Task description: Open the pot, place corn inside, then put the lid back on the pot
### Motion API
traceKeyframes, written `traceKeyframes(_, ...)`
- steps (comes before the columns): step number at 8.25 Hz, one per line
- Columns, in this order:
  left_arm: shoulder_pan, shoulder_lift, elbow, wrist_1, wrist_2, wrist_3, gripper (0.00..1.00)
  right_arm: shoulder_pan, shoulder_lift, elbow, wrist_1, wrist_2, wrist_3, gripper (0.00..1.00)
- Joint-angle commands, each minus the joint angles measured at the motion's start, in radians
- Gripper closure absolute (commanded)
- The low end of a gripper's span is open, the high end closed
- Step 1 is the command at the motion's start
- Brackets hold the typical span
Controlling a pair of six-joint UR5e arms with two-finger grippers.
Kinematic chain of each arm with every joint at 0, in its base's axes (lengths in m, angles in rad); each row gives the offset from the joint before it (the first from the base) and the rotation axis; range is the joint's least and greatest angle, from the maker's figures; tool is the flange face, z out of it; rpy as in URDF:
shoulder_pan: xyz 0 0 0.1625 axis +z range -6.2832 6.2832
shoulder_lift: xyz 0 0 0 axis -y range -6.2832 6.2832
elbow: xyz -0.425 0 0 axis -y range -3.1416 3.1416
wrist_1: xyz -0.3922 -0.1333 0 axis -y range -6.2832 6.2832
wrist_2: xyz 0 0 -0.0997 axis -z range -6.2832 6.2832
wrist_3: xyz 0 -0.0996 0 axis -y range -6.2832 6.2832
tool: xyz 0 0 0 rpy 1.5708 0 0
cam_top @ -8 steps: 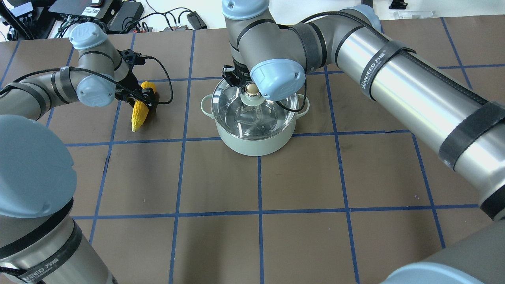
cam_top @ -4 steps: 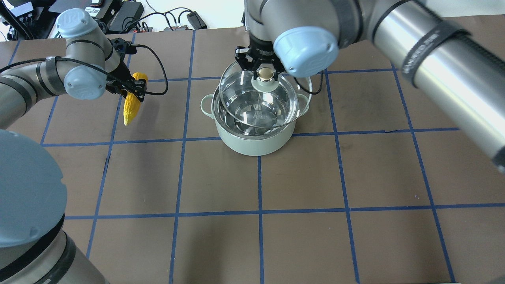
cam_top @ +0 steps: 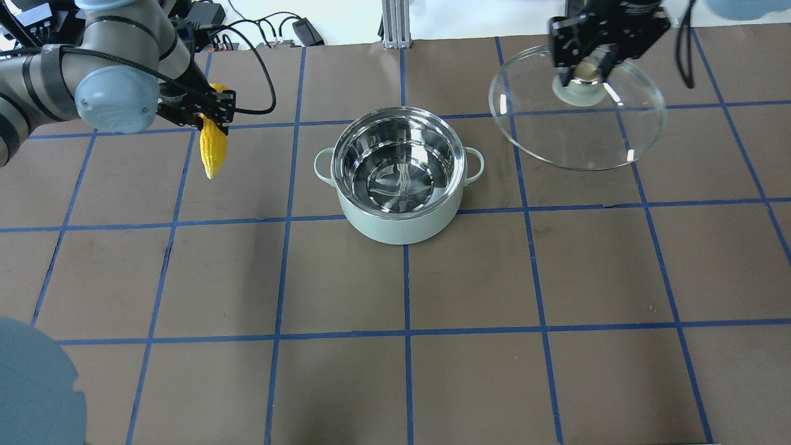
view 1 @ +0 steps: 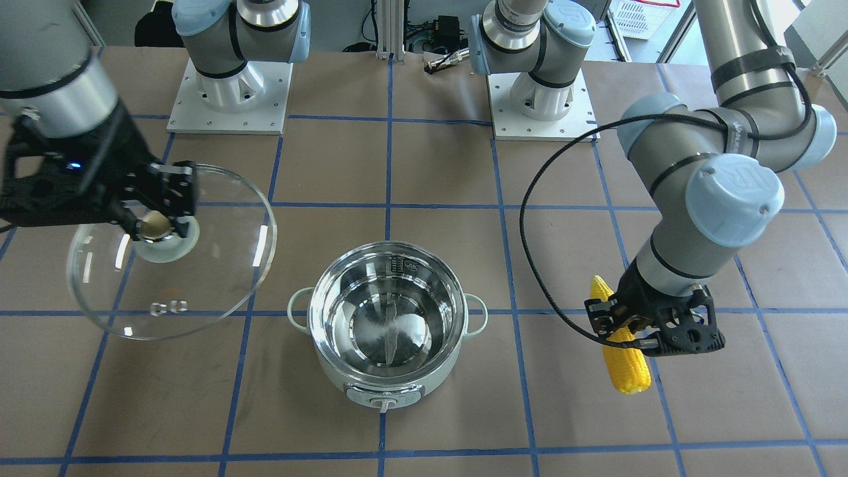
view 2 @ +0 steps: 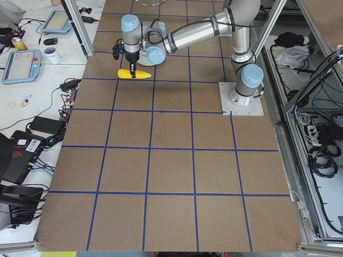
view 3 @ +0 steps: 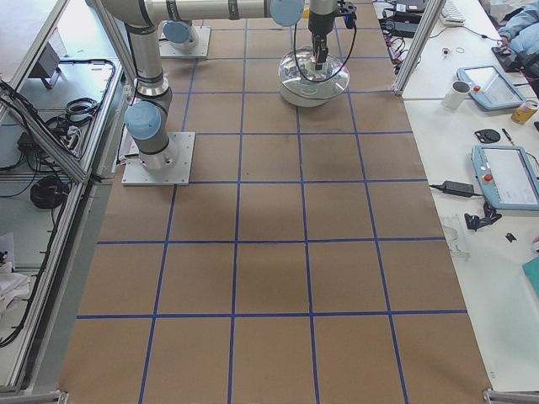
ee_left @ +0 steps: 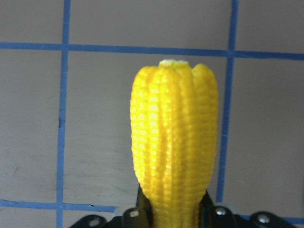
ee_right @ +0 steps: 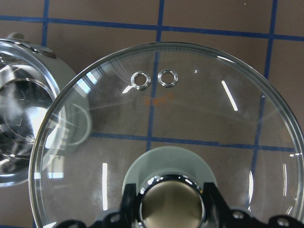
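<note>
Counting what's on the desk:
One pot (cam_top: 398,225) sitting mid-desk, one corn (cam_top: 213,151) hanging near the left edge, one lid (cam_top: 581,139) hanging toward the far-right corner. Pot is showing two loop handles (view 1: 299,311) and one control knob (view 1: 384,402); lid is showing two vent rings (ee_right: 141,80) and one ball knob (ee_right: 172,205). Two grippers, left gripper (cam_top: 213,117) and right gripper (cam_top: 586,65), each gripping one item.

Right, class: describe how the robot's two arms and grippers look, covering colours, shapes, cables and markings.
Both the left arm and right arm are silver-grey metal tubes with rounded pale blue joint caps and black strap bands. A black cable loops along the left arm. The left gripper and right gripper are black, open-framed two-finger units. One cap carries a raised logo.
</note>
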Motion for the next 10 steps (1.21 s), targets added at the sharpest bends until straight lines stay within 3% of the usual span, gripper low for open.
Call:
traceKeyframes(1,-0.162,0.05,0.071,-0.058,-0.008,-0.178,1.0,-0.25,-0.042,0.004,0.067,-0.053,-0.304,0.86)
traceKeyframes(3,-0.269,0.041,0.083,-0.048,-0.017,-0.314,1.0,-0.315,-0.04,0.017,0.069,-0.043,-0.363,0.87)
traceKeyframes(6,-0.352,0.021,0.086,-0.043,-0.149,-0.397,1.0,-0.315,-0.039,0.018,0.067,-0.047,-0.364,0.87)
traceKeyframes(10,-0.426,-0.083,0.086,-0.015,-0.147,-0.402,1.0,-0.315,-0.039,0.018,0.07,-0.047,-0.363,0.88)
